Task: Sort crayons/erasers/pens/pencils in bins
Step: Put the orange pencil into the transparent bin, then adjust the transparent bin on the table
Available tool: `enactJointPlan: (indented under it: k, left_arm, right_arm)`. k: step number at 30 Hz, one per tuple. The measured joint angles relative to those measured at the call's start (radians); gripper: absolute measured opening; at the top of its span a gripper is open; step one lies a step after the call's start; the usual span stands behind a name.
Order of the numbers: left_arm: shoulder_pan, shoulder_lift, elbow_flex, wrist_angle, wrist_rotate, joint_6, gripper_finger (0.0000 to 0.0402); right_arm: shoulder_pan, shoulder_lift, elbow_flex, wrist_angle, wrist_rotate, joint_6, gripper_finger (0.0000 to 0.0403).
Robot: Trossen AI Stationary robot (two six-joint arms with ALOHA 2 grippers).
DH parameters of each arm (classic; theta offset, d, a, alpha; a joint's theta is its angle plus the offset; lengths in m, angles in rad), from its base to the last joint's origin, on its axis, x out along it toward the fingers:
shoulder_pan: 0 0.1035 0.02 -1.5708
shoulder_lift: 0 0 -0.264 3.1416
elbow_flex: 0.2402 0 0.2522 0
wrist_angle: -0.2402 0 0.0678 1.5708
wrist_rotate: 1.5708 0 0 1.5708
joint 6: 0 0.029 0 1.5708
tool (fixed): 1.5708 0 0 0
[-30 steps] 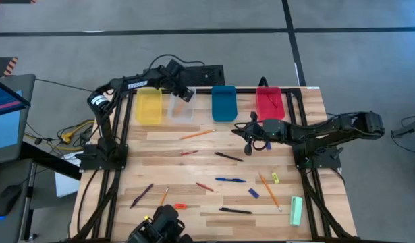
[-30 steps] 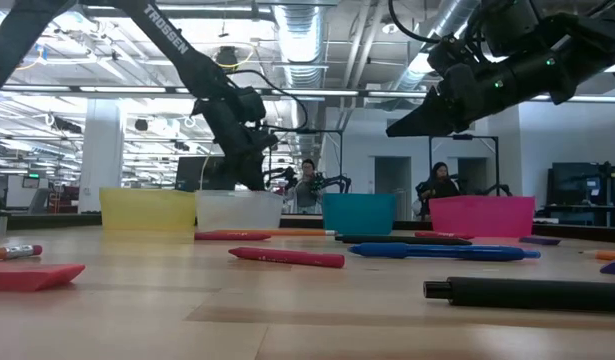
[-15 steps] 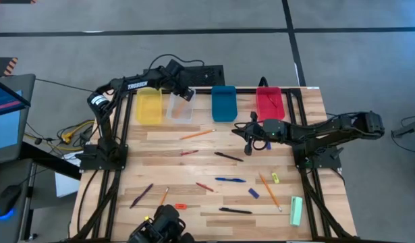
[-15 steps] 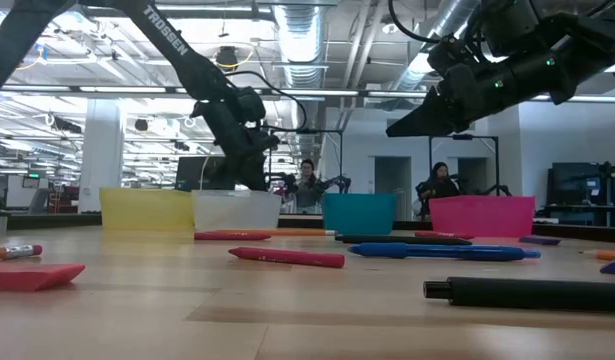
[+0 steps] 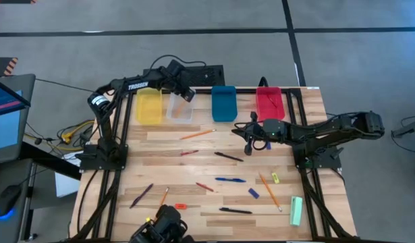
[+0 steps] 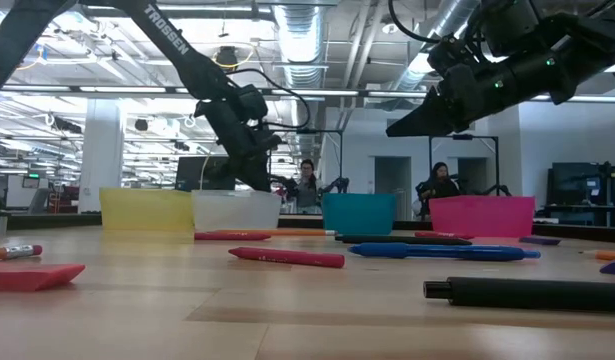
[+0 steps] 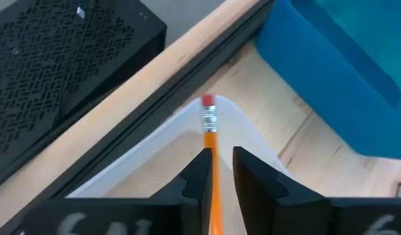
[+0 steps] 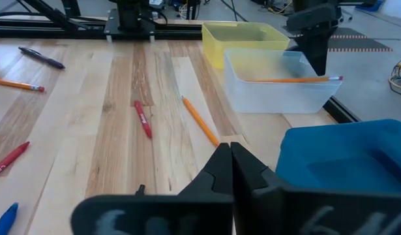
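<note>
Nearest the camera in the low view, a black pen [image 6: 527,292] and a red eraser [image 6: 32,275] lie on the wooden desk [image 5: 220,145]; behind them lie a red crayon [image 6: 287,258] and a blue pen [image 6: 442,252]. Loose pencils, pens and erasers are scattered over the desk's middle and front. The right tool [image 5: 249,144] hangs above the middle of the desk, its fingers pressed together on nothing. Along the far edge stands a row of bins: yellow bin [image 5: 150,106], clear bin [image 5: 181,110], blue bin [image 5: 224,103] and red bin [image 5: 269,102]. The left tool [image 7: 216,171] hovers over the clear bin; an orange pencil [image 7: 210,130] lies between its slightly parted fingers, eraser end toward the bin's far corner. Whether the fingers press the pencil cannot be told.
</note>
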Motion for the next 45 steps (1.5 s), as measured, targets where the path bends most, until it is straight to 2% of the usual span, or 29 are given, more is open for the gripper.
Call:
enactJointPlan:
  k: [6,11,19,23,27,33,38,41,45]
  left_arm:
    - [-0.001,0.0,0.0,-0.016,0.018,0.045,0.0076]
    - [-0.004,-0.032,0.065,-0.155,0.017,0.208,0.0079]
    - [-0.116,-0.167,0.091,-0.446,0.045,0.577,0.001]
    - [-0.228,-0.194,0.064,-0.597,0.03,0.628,0.0006]
    - [-0.359,-0.195,-0.026,-0.526,-0.025,0.562,0.0006]
    - [-0.499,-0.194,-0.151,-0.335,-0.241,0.515,0.0006]
    - [-0.514,-0.194,-0.201,-0.2,-0.439,0.478,0.0004]
    - [-0.499,-0.194,-0.218,-0.172,-0.473,0.47,0.0001]
    - [-0.48,-0.194,-0.22,-0.17,-0.457,0.471,0.0]
  right_arm:
    - [0.0,0.0,0.0,0.0,0.0,0.0,0.0002]
    - [0.0,0.0,0.0,0.0,0.0,0.0,0.0005]
    - [0.0,0.0,0.0,0.0,0.0,0.0,0.0002]
    - [0.0,0.0,0.0,-0.001,0.0,0.0,0.0005]
    - [0.0,0.0,0.0,-0.001,0.0,0.0,0.0003]
    - [0.0,0.0,0.0,-0.003,0.0,0.0,0.0005]
    - [0.0,0.0,0.0,-0.002,0.0,0.0,0.0003]
    - [0.0,0.0,0.0,-0.001,0.0,0.0,0.0003]
    - [0.0,0.0,0.0,-0.001,0.0,0.006,0.0005]
